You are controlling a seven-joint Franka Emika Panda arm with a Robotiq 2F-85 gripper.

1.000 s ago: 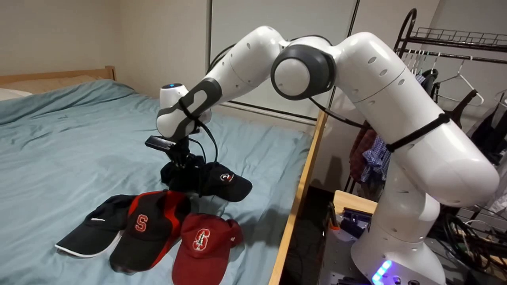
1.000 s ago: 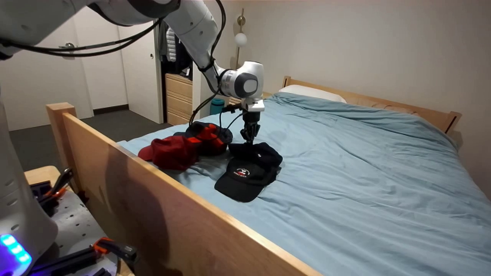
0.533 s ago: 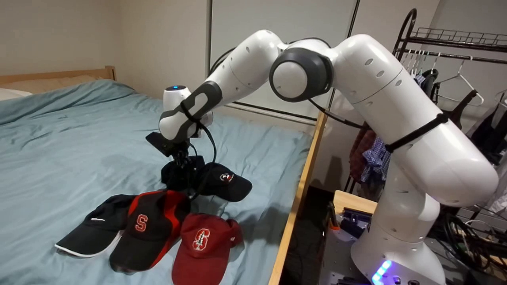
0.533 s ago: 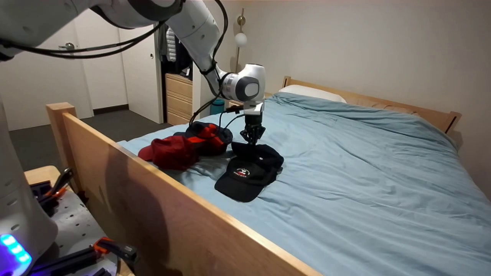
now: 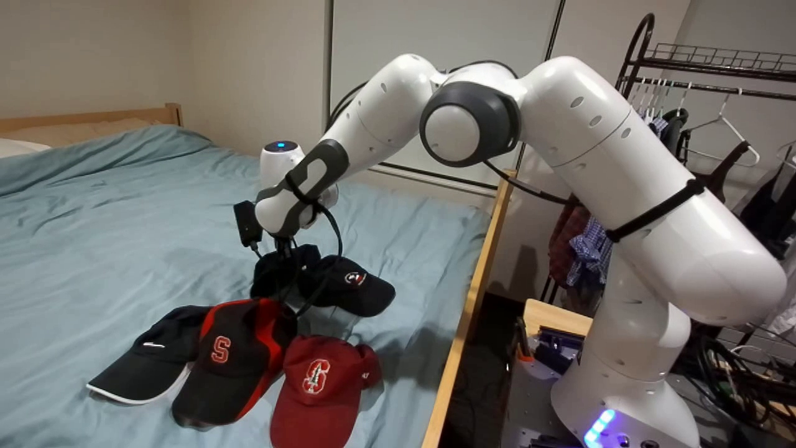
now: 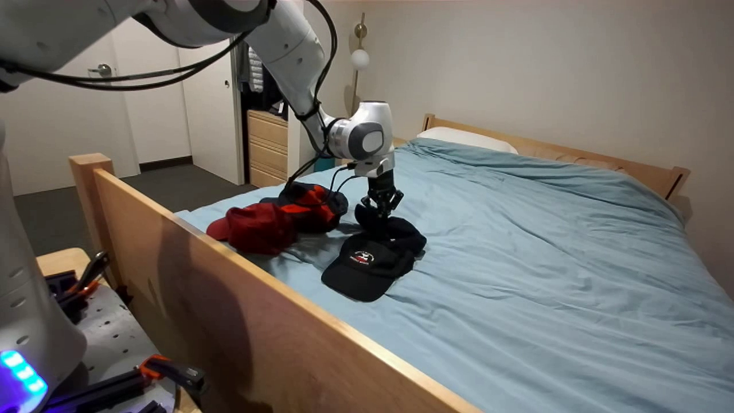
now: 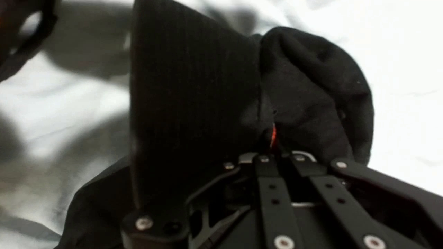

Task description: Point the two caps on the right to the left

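The nearly all black cap [image 6: 404,232] is in my gripper [image 6: 381,213], its brim tilted up. In the wrist view its dark brim [image 7: 197,86] points left and its crown lies right. My fingertips [image 7: 279,157] are close together on it where brim and crown meet, near a small red strip; the pinched edge itself is hidden. In an exterior view the arm partly hides this cap [image 5: 264,280]. The all red cap [image 5: 317,395] with a small white emblem lies nearest the bed's edge, apart from the gripper; it also shows in an exterior view [image 6: 261,229].
A black cap with a round emblem [image 6: 361,275] lies against the held cap. A red and black cap [image 5: 233,367] and a black cap with a pale-edged brim [image 5: 155,361] lie beside the red cap. The wooden bed rail [image 6: 287,310] stands between robot base and bed [image 6: 545,275].
My wrist has turned and come slightly lower, its camera swinging round. The held black cap's brim has turned and tilted up with it. The other caps have hardly moved.
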